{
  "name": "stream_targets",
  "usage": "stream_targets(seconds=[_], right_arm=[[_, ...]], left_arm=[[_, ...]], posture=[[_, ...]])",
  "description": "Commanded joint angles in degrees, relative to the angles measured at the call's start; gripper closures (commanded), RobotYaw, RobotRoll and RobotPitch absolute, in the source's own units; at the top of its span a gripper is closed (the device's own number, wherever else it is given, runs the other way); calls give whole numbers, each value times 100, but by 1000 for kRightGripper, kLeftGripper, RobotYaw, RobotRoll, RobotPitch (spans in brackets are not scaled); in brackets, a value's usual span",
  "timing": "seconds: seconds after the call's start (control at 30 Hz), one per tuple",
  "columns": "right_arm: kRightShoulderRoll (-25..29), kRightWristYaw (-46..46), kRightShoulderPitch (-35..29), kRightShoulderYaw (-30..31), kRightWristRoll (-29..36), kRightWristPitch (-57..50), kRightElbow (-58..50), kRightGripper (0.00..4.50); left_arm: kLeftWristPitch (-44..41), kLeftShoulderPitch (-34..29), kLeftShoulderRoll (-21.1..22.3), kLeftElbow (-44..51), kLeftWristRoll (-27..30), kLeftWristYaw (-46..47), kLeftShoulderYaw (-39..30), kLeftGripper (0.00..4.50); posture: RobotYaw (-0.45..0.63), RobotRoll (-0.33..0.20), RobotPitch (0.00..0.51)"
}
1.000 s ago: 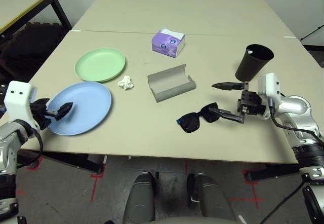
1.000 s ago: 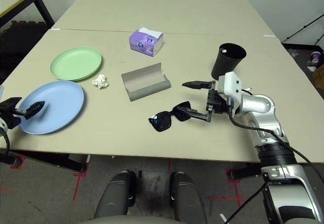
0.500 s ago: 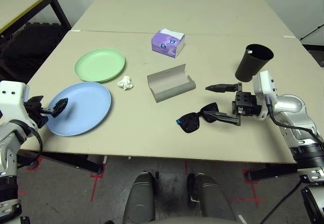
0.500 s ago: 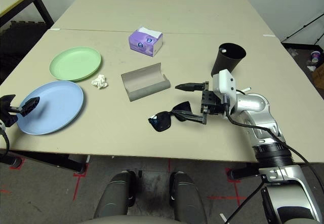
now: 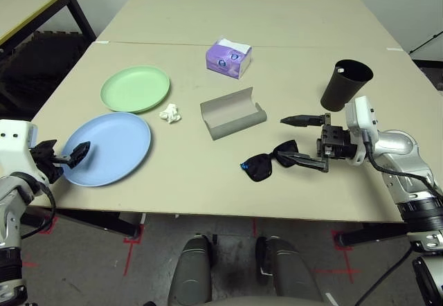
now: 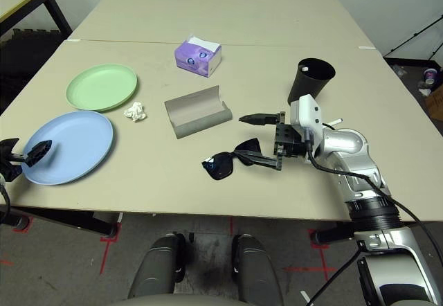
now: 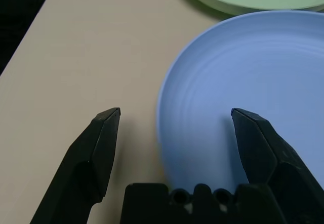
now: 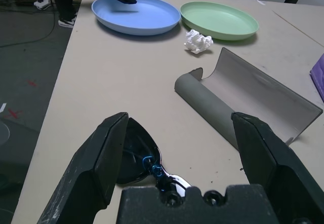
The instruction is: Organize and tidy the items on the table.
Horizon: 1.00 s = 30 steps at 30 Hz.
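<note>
Since the earlier frame, we find the left pincer (image 5: 82,154) shifted outward over the round blue plate (image 5: 107,140) and the right pincer (image 5: 282,138) inward, towards the black sunglasses (image 5: 257,167) on the pale beige tabletop (image 5: 208,195). Right eye view: the open grey oblong glasses case (image 6: 201,118) lies near the sunglasses. Left wrist view: the left pincer is open; we judge it about to grip the blue plate's rim. Right wrist view: the right pincer is open, sunglasses ungripped; contact cannot be confirmed. We judge the step as blue plate pickup. Next, we should close the left fingers gently on the plate's rim.
</note>
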State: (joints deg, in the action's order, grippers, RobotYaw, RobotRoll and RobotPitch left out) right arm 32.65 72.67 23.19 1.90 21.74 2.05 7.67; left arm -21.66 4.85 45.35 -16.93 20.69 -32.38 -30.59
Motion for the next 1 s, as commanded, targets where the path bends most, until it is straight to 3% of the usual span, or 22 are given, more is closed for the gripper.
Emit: stream_targets(seconds=[0.03, 0.2, 0.3, 0.63, 1.0], right_arm=[[27, -34, -64, 27, -23, 1, -142, 0], [35, -57, -68, 30, -34, 6, -164, 0], [42, -70, -72, 32, -41, 17, -170, 0], [45, -92, -52, 26, -90, 85, -156, 0], [48, -109, -61, 31, -121, 157, -123, 0]], left_arm=[[-73, 2, -94, -215, 82, 61, -111, 40], [-91, 41, -118, -371, 144, 91, -165, 40], [-136, 41, -139, -406, 207, 97, -186, 628], [-348, -22, -152, -464, 394, -72, -142, 4421], [-938, -218, -208, -67, 875, -195, -382, 4468]], posture=[[32, 0, 112], [30, 0, 112], [30, 0, 112], [25, 0, 109], [24, 0, 107]])
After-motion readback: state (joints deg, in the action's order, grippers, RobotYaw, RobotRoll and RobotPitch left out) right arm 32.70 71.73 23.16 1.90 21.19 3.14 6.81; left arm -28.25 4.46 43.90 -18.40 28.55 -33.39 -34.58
